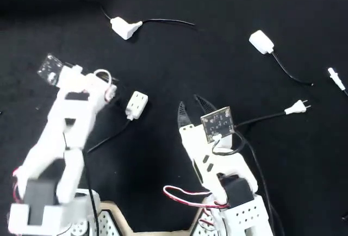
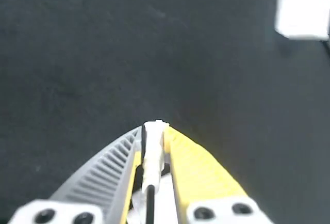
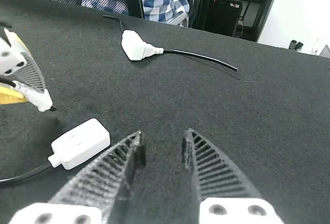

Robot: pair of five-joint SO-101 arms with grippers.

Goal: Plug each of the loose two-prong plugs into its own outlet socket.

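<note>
Left gripper (image 2: 154, 130) jaws pinched on white two-prong plug (image 2: 152, 158), outlet block (image 1: 136, 104) just beside it, mid-left of high view. Plug prob. light, rigid, slick; best gripped by body sides, prongs free. Right gripper (image 1: 190, 104) jaws part open, empty; another loose plug (image 1: 297, 106) centre-right.

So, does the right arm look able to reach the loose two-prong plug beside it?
Probably yes: the right gripper is open and empty, and only black cloth and the plug's own cord lie between it and the two-prong plug.
</note>
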